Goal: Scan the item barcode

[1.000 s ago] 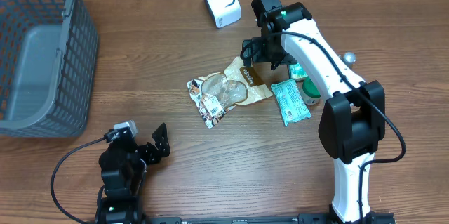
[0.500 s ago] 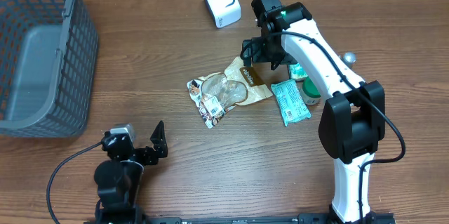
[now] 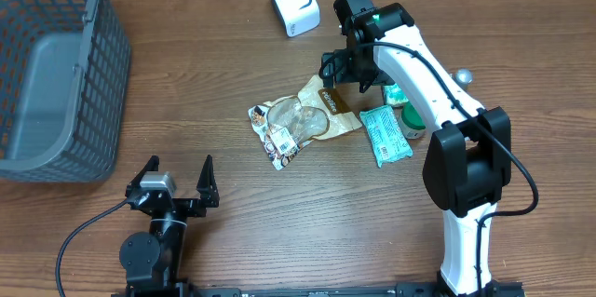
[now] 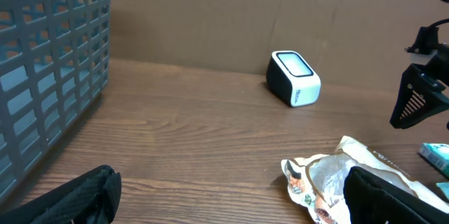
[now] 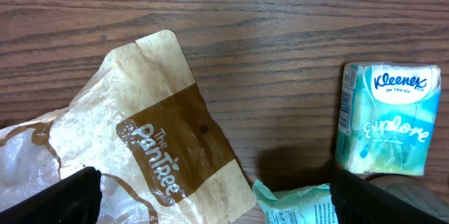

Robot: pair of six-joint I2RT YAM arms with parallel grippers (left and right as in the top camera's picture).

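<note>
The white barcode scanner (image 3: 294, 3) stands at the back of the table, also seen in the left wrist view (image 4: 295, 78). A brown-and-clear snack bag (image 3: 303, 122) lies mid-table, with a green packet (image 3: 385, 134) to its right. My right gripper (image 3: 346, 67) hovers open above the bag's brown end (image 5: 161, 147), the green packet (image 5: 295, 206) low between its fingers and nothing gripped. My left gripper (image 3: 177, 168) stands open near the front edge, well left of the bag (image 4: 330, 182), holding nothing.
A grey mesh basket (image 3: 56, 74) fills the back left and appears as a wall in the left wrist view (image 4: 49, 76). A Kleenex tissue pack (image 5: 386, 119) lies right of the bag. A small grey knob (image 3: 463, 76) sits behind the right arm.
The left gripper has swung round near the front edge, so both its spread fingers now point toward the back of the table. The right arm and the items have not moved.
</note>
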